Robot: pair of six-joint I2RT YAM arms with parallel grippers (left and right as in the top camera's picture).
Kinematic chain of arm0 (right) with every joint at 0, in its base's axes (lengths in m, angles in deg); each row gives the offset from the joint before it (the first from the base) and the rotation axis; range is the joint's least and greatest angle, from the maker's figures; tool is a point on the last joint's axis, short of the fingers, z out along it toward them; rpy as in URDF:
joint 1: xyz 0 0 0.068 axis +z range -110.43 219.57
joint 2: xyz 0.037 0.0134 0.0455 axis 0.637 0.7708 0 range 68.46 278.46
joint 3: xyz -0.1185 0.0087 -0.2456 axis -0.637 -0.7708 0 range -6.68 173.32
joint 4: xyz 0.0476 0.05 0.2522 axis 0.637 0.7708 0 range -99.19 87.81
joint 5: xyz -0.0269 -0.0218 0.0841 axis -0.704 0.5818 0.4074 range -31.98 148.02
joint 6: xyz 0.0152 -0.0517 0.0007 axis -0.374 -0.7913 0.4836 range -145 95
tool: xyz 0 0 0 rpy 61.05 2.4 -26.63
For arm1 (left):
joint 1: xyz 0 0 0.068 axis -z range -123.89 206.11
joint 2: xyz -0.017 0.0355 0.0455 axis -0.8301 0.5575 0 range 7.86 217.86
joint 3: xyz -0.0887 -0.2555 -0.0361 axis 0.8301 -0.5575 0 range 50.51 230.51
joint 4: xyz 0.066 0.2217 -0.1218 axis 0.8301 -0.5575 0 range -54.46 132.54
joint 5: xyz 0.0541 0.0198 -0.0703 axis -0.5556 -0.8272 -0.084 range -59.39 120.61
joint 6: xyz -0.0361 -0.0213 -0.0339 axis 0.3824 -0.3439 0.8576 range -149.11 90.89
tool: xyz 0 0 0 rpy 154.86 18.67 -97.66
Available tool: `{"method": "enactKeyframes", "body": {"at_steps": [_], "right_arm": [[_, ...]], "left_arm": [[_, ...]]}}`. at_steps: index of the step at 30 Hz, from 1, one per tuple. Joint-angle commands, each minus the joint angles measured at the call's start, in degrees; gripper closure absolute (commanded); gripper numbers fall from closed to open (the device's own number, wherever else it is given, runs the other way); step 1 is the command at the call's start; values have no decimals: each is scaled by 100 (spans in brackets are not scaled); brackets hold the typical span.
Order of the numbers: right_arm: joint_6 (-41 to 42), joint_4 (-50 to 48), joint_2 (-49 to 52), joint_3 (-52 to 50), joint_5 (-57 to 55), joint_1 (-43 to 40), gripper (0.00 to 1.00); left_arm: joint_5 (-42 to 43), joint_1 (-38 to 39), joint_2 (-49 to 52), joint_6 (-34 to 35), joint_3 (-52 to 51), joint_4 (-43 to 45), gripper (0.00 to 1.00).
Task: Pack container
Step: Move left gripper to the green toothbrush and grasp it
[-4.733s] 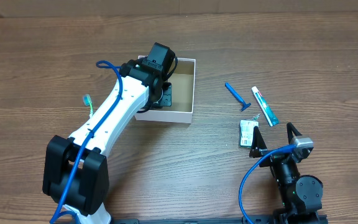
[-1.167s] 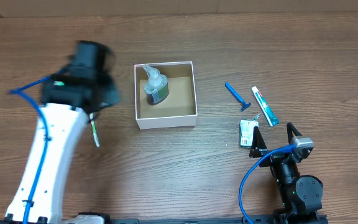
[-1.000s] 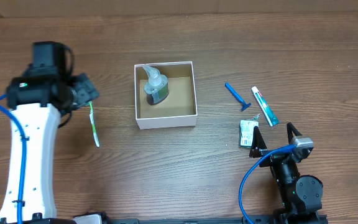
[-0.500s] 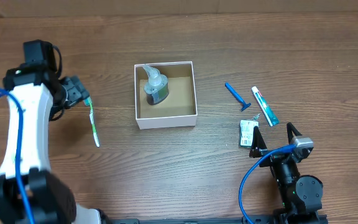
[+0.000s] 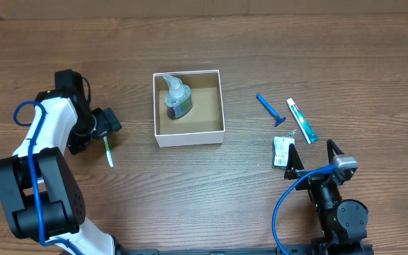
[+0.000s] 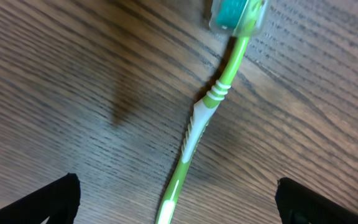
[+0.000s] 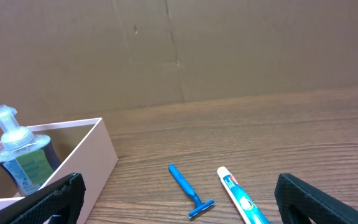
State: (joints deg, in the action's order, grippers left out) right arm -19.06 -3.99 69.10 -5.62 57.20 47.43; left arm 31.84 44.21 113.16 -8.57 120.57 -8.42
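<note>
Overhead view: the small square cardboard container (image 5: 189, 137), white outside, brown inside and lidless, stands on the wooden table (image 5: 190, 205) at the upper centre of the frame. A small clear pump bottle with green liquid (image 5: 178, 100) sits inside it, in the left half. The left hand (image 5: 107, 129) is at the left of the frame, well apart from the container, over the head end of a green-and-white toothbrush (image 5: 109, 153) lying on the table. At the right of the frame lie a blue disposable razor (image 5: 270, 110), a white-and-teal toothpaste tube (image 5: 302, 121) and a small white printed packet (image 5: 282, 151). The right hand (image 5: 310, 159) is just below the packet, jaws spread, holding nothing. Left wrist view: the toothbrush lies flat on the table, running from its capped head at the top edge to the bottom edge. The fingers (image 6: 51, 200) appear at the two lower corners, spread wide, neither touching the handle; the left hand is released. Right wrist view: the fingers (image 7: 58, 198) stand wide apart at the lower corners, empty. The container occupies the left edge with the bottle inside, pump uppermost; the razor and toothpaste tube lie side by side at lower centre.
</note>
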Motion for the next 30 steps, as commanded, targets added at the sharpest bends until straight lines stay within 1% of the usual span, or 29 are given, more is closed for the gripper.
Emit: {"method": "enactKeyframes", "body": {"at_steps": [1,23,25,30], "right_arm": [[-39,-37,-37,-59,11,-44,0],[-39,-37,-37,-57,11,-44,0],[-39,-37,-37,-59,11,-44,0],[-39,-37,-37,-59,11,-44,0]], "left_arm": [[136,-9,35,-127,-76,52,0],[160,-7,35,-120,-76,90,0],[131,-7,35,-20,-76,446,0],[140,-7,35,-15,-76,1088,0]]}}
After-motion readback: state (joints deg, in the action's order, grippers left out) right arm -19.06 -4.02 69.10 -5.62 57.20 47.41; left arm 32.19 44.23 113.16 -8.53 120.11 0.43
